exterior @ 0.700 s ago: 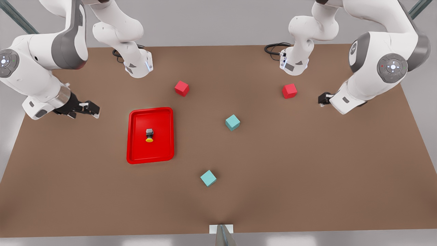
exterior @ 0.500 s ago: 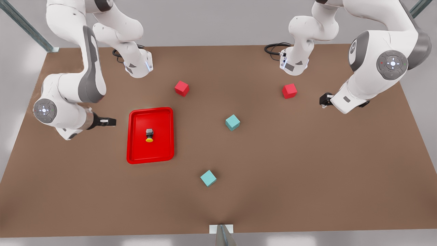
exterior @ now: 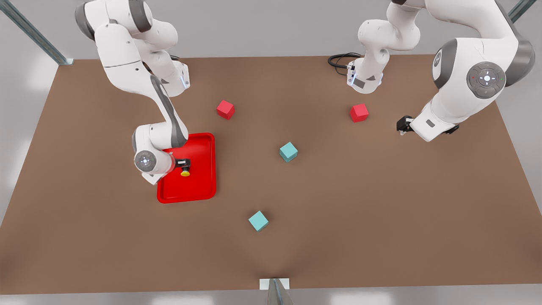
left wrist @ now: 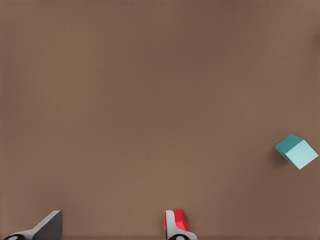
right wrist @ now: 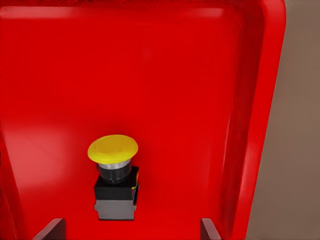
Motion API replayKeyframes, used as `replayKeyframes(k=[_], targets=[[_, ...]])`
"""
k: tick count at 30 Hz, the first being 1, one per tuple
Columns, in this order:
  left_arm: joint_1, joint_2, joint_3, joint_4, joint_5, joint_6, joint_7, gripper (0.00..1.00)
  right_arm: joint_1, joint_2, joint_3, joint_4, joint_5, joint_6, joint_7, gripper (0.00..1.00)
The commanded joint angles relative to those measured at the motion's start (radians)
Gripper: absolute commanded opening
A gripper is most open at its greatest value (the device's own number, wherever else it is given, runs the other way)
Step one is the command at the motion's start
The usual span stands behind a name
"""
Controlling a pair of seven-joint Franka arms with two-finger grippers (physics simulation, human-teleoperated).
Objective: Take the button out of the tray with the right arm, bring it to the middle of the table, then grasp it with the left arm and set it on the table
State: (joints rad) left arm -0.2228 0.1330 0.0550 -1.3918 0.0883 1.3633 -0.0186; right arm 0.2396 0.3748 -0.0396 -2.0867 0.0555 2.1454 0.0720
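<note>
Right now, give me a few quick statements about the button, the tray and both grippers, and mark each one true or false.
1. The button lies inside the red tray. True.
2. The right gripper is clamped on the button and lifting it. False: its fingertips are spread, with the button lying between and ahead of them in the tray.
3. The left gripper is above the tray. False: it is over bare table near a red cube.
4. Two teal cubes sit on the table outside the tray. True: one mid-table, one nearer the front.
</note>
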Motion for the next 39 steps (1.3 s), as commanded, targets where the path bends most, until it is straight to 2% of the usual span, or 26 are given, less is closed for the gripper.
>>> replayKeyframes(k=[1,6,8,25,26,27,28,39], targets=[[-0.001,-0.001,0.000,0.000,0.001,0.000,0.000,1.00,0.003,0.007,0.001,0.001,0.020,0.060,0.014,1.00],[-0.001,0.000,0.000,0.000,0.001,0.000,-0.001,1.00,0.003,0.019,0.004,-0.026,0.023,0.060,0.017,1.00],[-0.001,0.000,0.000,-0.001,0.001,0.000,-0.001,1.00,0.017,0.030,0.004,-0.061,0.023,0.128,0.032,1.00],[-0.013,0.002,0.000,-0.001,0.001,-0.001,-0.003,1.00,0.023,0.084,0.010,-0.064,0.027,0.165,0.094,1.00],[-0.013,0.002,0.000,-0.001,0.001,0.000,-0.003,1.00,0.023,0.084,0.010,-0.064,0.027,0.165,0.095,0.93],[-0.013,0.002,0.000,-0.001,0.001,0.000,-0.003,1.00,0.023,0.084,0.010,-0.064,0.027,0.165,0.095,0.73],[-0.013,0.002,0.000,-0.001,0.001,0.000,-0.003,1.00,0.023,0.084,0.010,-0.064,0.027,0.162,0.095,0.62],[-0.013,0.004,0.000,-0.001,0.001,0.000,-0.003,1.00,0.027,0.073,0.010,-0.059,0.026,0.152,0.086,0.61]])
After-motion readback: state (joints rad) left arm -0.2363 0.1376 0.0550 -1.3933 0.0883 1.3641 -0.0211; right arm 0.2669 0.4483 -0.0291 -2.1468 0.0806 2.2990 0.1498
